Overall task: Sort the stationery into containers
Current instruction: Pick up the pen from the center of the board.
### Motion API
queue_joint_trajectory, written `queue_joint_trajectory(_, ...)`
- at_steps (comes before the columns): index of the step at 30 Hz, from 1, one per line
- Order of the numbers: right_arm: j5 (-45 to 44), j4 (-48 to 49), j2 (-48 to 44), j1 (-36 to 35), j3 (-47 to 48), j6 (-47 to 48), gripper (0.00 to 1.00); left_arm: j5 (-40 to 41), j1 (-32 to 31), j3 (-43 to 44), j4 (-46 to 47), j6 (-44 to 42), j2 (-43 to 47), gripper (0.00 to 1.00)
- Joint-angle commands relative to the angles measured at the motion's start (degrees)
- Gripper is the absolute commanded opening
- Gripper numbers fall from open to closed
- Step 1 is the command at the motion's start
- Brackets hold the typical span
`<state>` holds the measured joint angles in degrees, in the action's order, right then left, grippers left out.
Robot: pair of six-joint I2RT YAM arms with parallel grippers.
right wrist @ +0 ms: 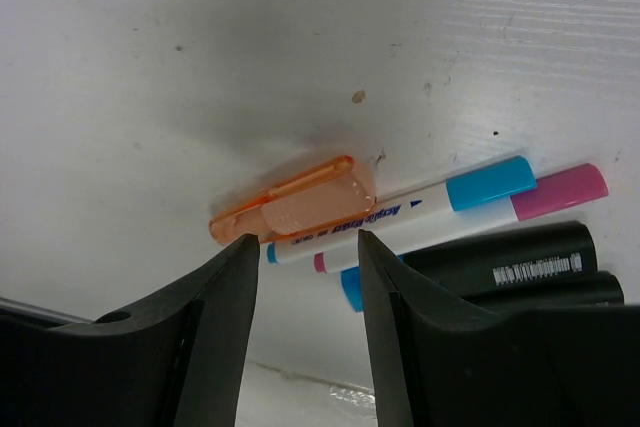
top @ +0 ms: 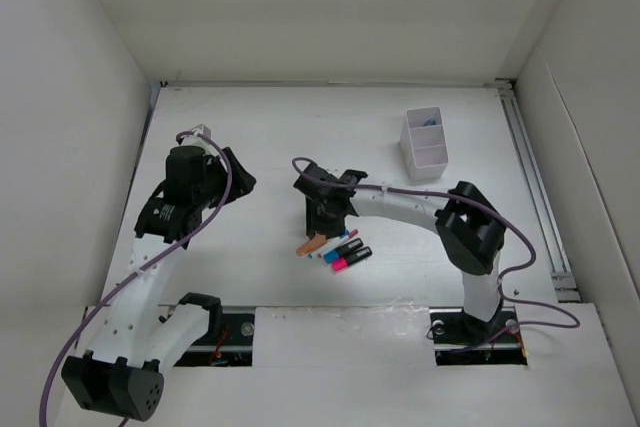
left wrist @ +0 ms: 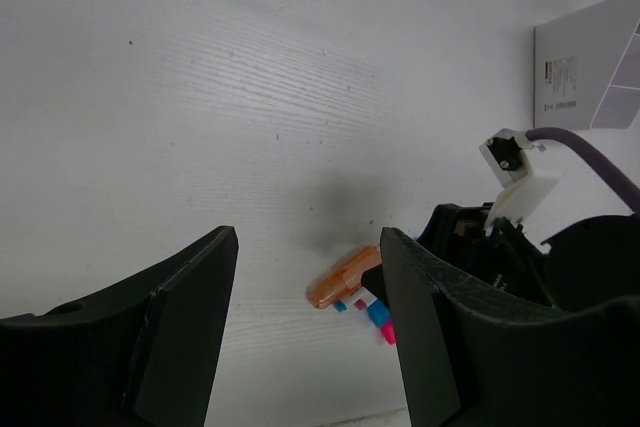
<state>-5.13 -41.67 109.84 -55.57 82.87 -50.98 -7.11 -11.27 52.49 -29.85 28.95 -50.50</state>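
- Two grippers are showing, both with nothing held.
- Right gripper is hovering low over the stationery cluster, jaws parted, fingers not touching any piece as far as the wrist view shows.
- Orange piece is lying flat on the table, just ahead of the gap between the right jaws.
- White pen with blue cap is lying against the orange piece; white pen with pink cap is lying right alongside it.
- Black marker with blue end and black marker with pink end are lying side by side just beside the pens, nearer the arm bases.
- Left gripper is sitting well to the left of the cluster, jaws spread wide, pointing toward the orange piece.
- Container is standing upright at the far right of the table, well apart from the cluster.
- Small blue item is lying in its far compartment; the near compartment's contents cannot be made out.
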Motion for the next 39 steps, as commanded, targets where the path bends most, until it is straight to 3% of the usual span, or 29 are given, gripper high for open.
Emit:
queue_joint_trajectory(1,-0.6,2.0,1.2,-0.4,1.3,-1.8,0.5,-0.5,-0.3,0.7,0.3,-0.7,0.9,0.56)
queue_joint_trajectory(30,0.3,3.2,6.5,-0.4,1.9,-4.5,0.57,-1.6,-0.3,-0.4,0.8,-0.7,2.0,0.56)
queue_joint_trajectory(36,0.3,1.9,7.2,-0.4,4.5,-4.5,0.5,-1.6,-0.3,-0.4,0.8,-0.7,2.0,0.56)
queue_joint_trajectory(39,0.8,1.9,7.2,-0.4,4.5,-4.5,0.39,-1.6,-0.3,-0.4,0.8,-0.7,2.0,0.56)
